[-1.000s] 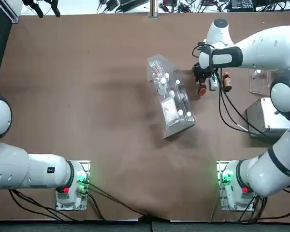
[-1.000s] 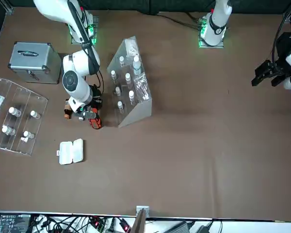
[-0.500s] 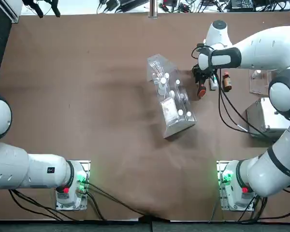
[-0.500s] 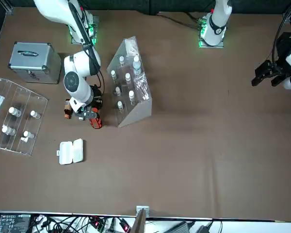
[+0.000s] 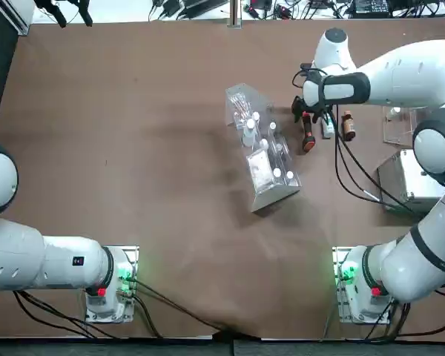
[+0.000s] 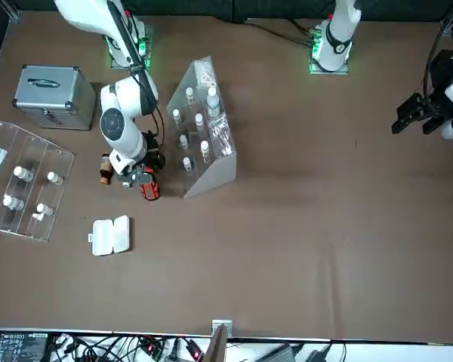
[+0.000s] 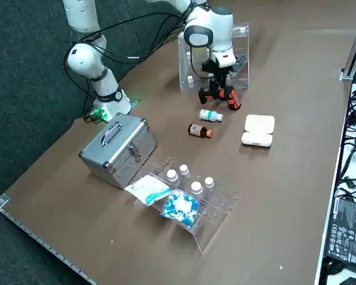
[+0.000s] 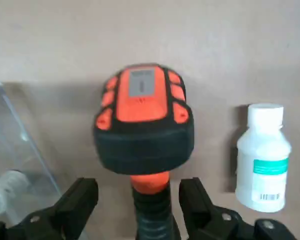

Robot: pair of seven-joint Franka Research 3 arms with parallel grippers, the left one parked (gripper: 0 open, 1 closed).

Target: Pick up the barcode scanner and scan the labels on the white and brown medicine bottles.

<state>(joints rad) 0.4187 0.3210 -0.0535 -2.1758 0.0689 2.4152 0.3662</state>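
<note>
The black barcode scanner [image 5: 308, 138] with red-orange bands lies on the brown table beside the clear rack, also seen at scanner [image 7: 226, 97]. My right gripper [image 5: 310, 113] hangs right over its handle. In the wrist view the gripper [image 8: 140, 192] is open, its fingers standing on either side of the scanner's [image 8: 142, 120] handle with a gap on one side. The white bottle [image 8: 262, 160] with a bluish-green label lies just beside the scanner. The brown bottle [image 5: 348, 124] lies past the white bottle [image 5: 328, 127], on the side away from the scanner.
A clear wedge-shaped rack [image 5: 263, 159] of white-capped vials stands close by the scanner. A silver case [image 7: 115, 148], a clear tray [image 7: 196, 202] with vials and packets, and a white hinged box [image 7: 258, 130] lie on the right arm's side of the table.
My right wrist has shifted slightly toward the clear rack, so more of the scanner's handle shows in the top view. The scanner and bottles have stayed in place.
</note>
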